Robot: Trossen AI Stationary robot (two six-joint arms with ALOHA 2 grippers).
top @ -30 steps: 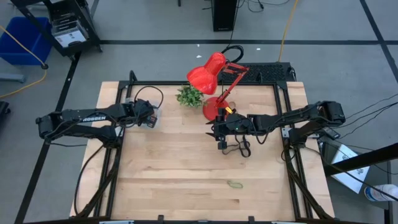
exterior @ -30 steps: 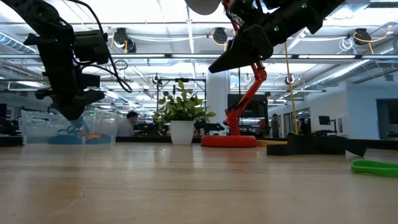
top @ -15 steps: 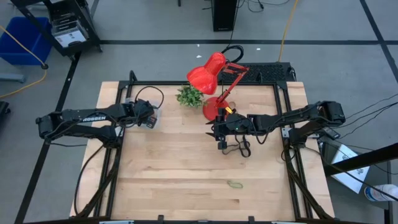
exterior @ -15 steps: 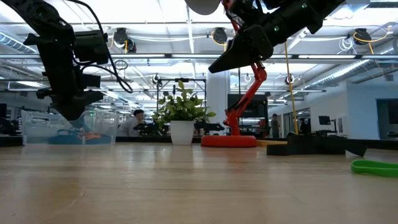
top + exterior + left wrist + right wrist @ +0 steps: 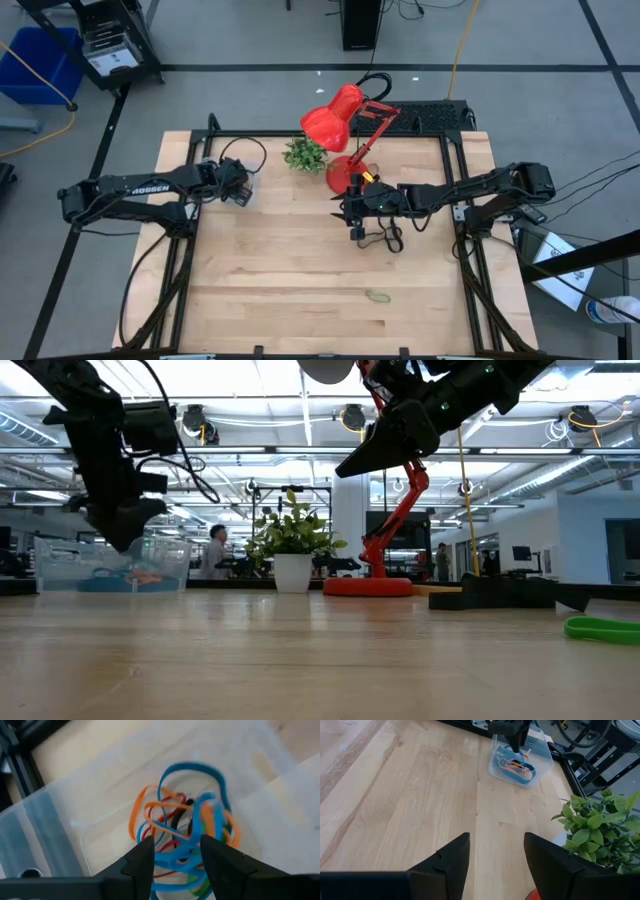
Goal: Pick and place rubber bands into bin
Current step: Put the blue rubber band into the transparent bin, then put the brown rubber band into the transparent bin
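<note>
A: Item one, nearest edge of your counter (image 5: 300, 280)?
B: One green rubber band (image 5: 377, 296), lying flat, well apart from both arms.

A: Item two, mid-counter?
B: Your right gripper (image 5: 494, 851), raised above the wood, fingers spread, holding nothing. Black rubber bands lie just beside it.

A: Item three, far left?
B: The bin (image 5: 520, 759), clear plastic, holding a tangle of rubber bands (image 5: 182, 835) in blue, orange, red and green. Your left gripper (image 5: 176, 847) hangs directly over it, fingers parted, nothing pinched.

A: Item four, far edge?
B: Potted plant (image 5: 305, 154) beside the red lamp (image 5: 340, 125).
</note>
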